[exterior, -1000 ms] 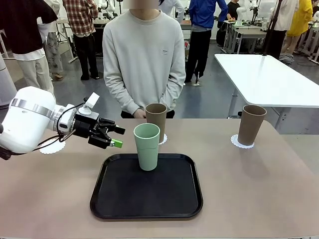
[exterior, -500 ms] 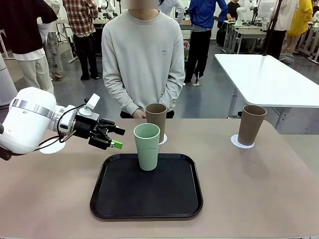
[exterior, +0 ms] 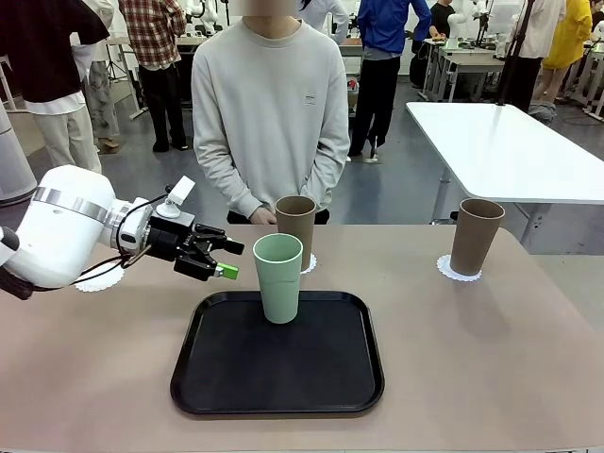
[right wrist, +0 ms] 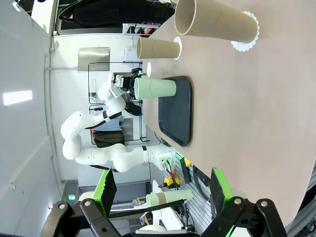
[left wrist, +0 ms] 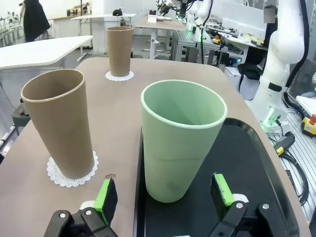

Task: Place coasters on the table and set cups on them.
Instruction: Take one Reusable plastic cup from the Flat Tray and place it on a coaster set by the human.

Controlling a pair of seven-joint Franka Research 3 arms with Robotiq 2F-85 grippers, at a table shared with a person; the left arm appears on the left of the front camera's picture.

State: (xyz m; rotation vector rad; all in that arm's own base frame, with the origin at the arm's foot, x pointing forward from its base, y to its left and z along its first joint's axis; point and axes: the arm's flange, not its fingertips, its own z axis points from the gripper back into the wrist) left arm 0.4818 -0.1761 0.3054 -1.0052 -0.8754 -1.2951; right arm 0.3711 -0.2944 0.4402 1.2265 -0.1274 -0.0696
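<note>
- The green cup point(exterior: 278, 277) stands upright on the black tray point(exterior: 277, 392), at the tray's far edge; it is the one cup not yet on a coaster.
- The left tool point(exterior: 225, 259) hangs just left of the green cup, fingers spread wide and holding nothing; in the left wrist view the two green pads point(left wrist: 222, 189) sit either side of the cup's lower body without touching it.
- To take it well, ease forward until both pads straddle the cup evenly, then close on the lower half, where the taper is narrower and a tip is less likely.
- The near brown cup point(exterior: 295, 232) stands just behind the green cup on its own doily point(left wrist: 70, 174); keep the outer finger clear of it.
- The empty coaster point(exterior: 99, 278) lies well left of the tray, partly hidden by the arm, so its exact edge is hard to judge; lift straight up before carrying across.
- The far brown cup point(exterior: 476, 236) already sits on its coaster, well right of the tray.
- The right tool point(right wrist: 161, 190) is fully open and empty, high above the tabletop point(exterior: 491, 349).
</note>
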